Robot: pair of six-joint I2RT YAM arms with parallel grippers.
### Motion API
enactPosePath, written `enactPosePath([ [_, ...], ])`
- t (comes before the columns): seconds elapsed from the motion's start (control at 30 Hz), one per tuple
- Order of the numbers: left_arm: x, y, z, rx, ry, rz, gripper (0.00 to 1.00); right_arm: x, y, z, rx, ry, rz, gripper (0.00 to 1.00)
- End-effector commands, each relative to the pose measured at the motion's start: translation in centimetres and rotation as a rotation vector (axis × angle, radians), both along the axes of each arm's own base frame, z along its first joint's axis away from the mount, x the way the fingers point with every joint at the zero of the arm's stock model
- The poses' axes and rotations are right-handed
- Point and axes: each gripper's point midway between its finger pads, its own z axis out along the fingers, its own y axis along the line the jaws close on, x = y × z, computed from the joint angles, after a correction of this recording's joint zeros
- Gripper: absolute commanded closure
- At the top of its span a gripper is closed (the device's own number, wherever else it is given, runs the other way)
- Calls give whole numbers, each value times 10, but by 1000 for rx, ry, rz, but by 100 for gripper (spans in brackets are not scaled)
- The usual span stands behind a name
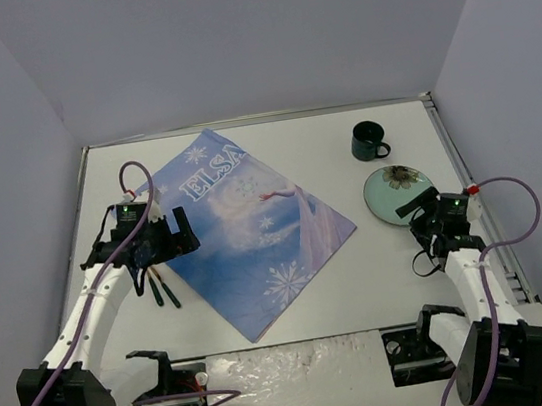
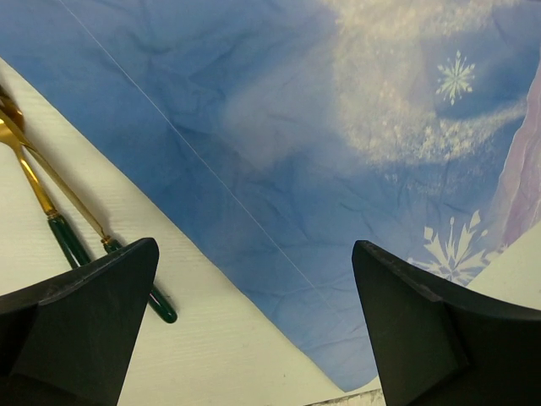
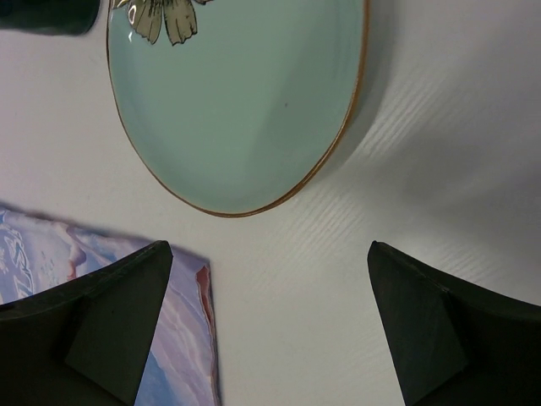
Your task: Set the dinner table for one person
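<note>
The white dinner table [image 1: 391, 267] carries a blue "ELSA" cloth [image 1: 254, 226] lying askew at the middle. A pale green plate [image 1: 398, 191] with a gold rim lies at the right; it also shows in the right wrist view [image 3: 245, 101]. A dark green mug [image 1: 368, 140] stands behind it. Two gold utensils with green handles [image 1: 158, 284] lie left of the cloth, also in the left wrist view [image 2: 59, 224]. My left gripper [image 1: 182, 234] is open and empty over the cloth's left edge. My right gripper [image 1: 417, 211] is open and empty just near of the plate.
Grey walls enclose the table on three sides. A metal rail [image 1: 478, 204] runs along the right edge. Purple cables [image 1: 516, 219] loop from both arms. The cloth's right corner [image 3: 182, 338] lies close to the plate.
</note>
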Motion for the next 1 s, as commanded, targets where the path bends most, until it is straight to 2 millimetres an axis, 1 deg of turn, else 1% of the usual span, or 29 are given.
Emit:
enactPosePath([
  [0.0,25,-13,30,-66,-169,-51,3,12,-11,4,49,-86,-74,3],
  [0.1,26,-13,29,-63,-173,-50,3,10,-14,-8,98,-116,-120,6],
  [0.17,26,-12,30,-62,-176,-50,3,11,-10,-13,144,-168,-130,8],
  [0.2,27,-12,30,-61,-177,-48,3,13,-5,-13,162,-215,-116,10],
  [0.27,27,-12,30,-58,-178,-47,3,18,-7,-9,195,-279,-150,11],
  [0.33,27,-11,29,-55,-177,-44,3,17,-10,-11,198,-308,-186,13],
  [0.47,27,-10,28,-53,-171,-41,3,14,-19,-16,186,-321,-236,17],
  [0.53,27,-10,28,-51,-171,-39,3,16,-21,-17,188,-322,-239,18],
  [0.83,28,-8,27,-42,-166,-30,3,31,-25,-32,218,-285,-250,19],
  [0.97,27,-6,26,-34,-164,-24,3,34,-29,-38,228,-277,-280,23],
])
